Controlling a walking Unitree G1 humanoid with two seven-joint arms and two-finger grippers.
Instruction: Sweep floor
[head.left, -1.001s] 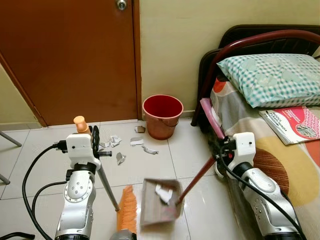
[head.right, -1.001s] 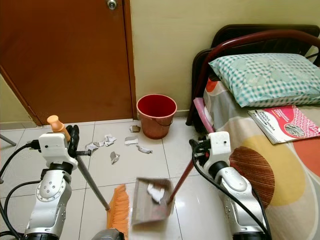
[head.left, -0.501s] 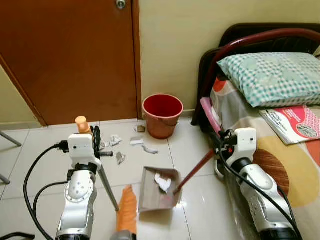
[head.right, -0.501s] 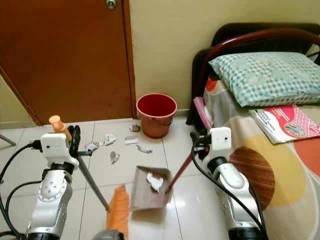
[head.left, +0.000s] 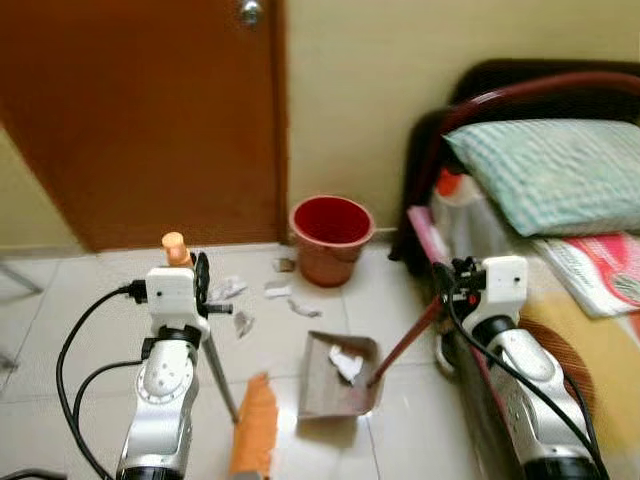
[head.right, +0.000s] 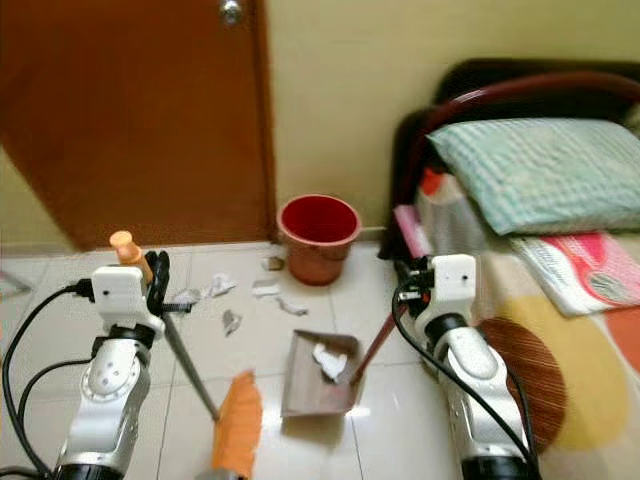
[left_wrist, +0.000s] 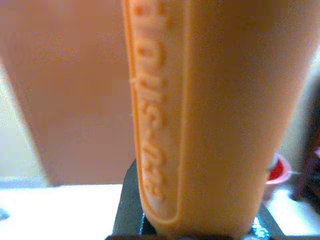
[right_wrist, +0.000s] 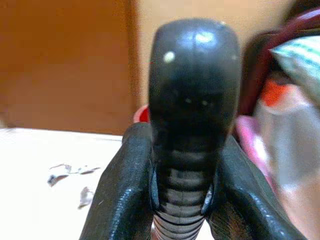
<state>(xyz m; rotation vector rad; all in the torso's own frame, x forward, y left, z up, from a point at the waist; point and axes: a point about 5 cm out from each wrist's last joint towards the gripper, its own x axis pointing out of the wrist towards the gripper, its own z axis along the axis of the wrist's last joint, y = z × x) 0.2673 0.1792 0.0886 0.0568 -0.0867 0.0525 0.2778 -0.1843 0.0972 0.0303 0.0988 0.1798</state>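
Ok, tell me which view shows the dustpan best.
The right eye view: the dustpan is seen whole just above the floor, paper inside. The left eye view shows it equally whole. The right wrist view shows its black handle end between the fingers.

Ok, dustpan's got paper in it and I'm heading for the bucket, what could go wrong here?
The crumpled paper lies loose in the dustpan, so tilting its handle in the right gripper could spill it. Paper scraps lie between the pan and the red bucket; the pan could scatter them. The broom in the left gripper may drag debris.
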